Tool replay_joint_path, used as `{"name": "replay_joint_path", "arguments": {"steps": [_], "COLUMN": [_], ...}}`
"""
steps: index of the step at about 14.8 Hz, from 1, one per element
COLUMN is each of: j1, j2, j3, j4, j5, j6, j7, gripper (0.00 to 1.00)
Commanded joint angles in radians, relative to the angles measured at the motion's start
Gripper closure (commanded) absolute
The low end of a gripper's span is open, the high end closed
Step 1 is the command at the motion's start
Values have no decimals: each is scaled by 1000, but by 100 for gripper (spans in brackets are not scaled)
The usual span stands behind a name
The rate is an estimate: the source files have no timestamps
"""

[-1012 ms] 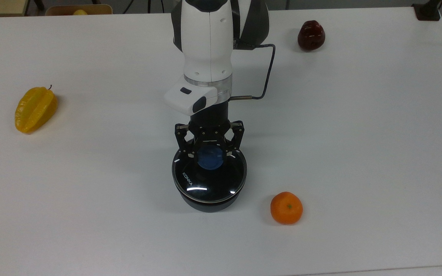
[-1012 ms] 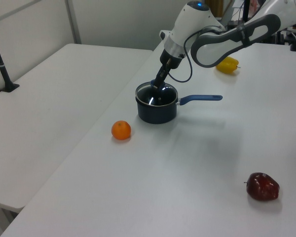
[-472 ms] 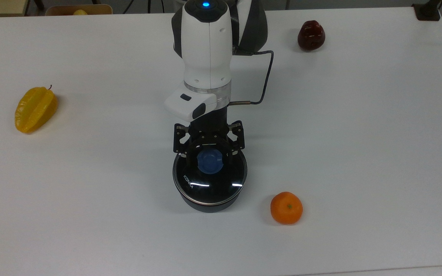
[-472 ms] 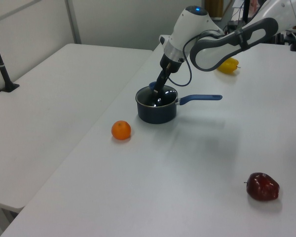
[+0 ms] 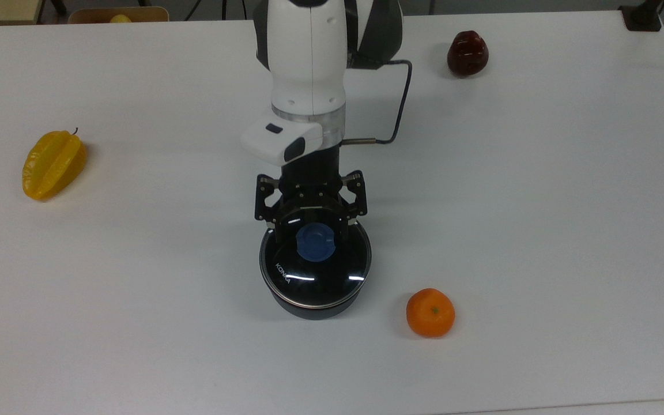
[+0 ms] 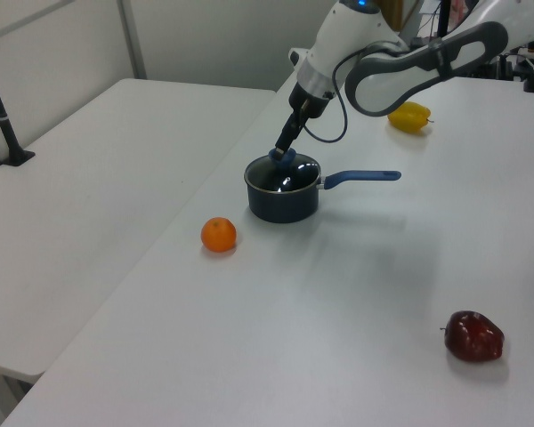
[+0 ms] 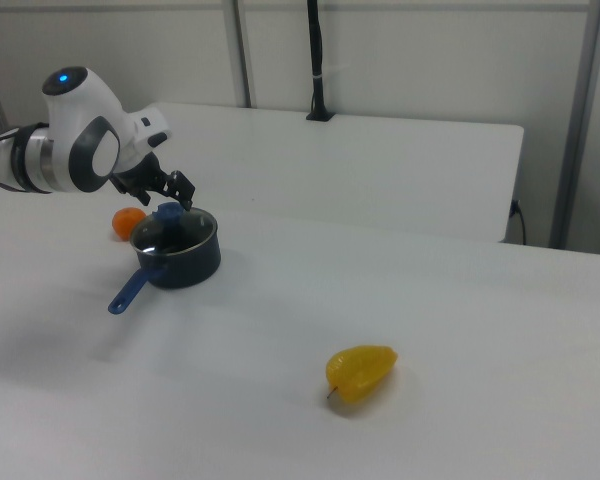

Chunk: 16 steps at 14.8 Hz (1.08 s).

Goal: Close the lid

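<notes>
Three fruits lie well apart on the white desk (image 5: 539, 230): one yellow starfruit (image 5: 53, 164) at the top view's left, one dark red apple (image 5: 467, 53) at upper right, one orange (image 5: 430, 312) at lower right, just beside the pan (image 6: 283, 200). The one round glass lid (image 5: 315, 268), metal-rimmed with a blue knob (image 5: 316, 242), sits on the black pan at frame centre. The end effector (image 5: 310, 216) stands directly above it, fingers apart on either side of the knob.

Lettering: "KONKA", white capitals, is showing on the glass of the lid (image 5: 315, 266) in the top view, lower centre of the frame. The word is sitting at the lid's lower-left part, just inside the metal rim, and is running diagonally down toward the frame's right. No other text, number or sign is reading legibly.
</notes>
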Motion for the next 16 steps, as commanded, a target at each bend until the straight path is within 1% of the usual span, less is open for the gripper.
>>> {"name": "replay_joint_path", "arguments": {"steps": [1,2,4,5,9,11,13,15,16], "j1": [-1,-10,-16,-22,-41,-56,-100,-136,-137], "j2": [-198,-235,-301,-352,-499,-579,-651,-671,-671], "j3": [-16,-16,-16,-16,-16,-16,-8,-7,-11], "j4": [-181,-195,-195,-197,-246,-293,-344,-341,-336], "j5": [-16,-16,-16,-18,-52,-55,-41,-20,6], "j6": [-94,-168,-363,-478,-765,-821,-827,-859,-869], "j7": [22,22,22,22,13,7,-1,-50,-71], "gripper": [0,0,0,0,0,0,0,0,0]}}
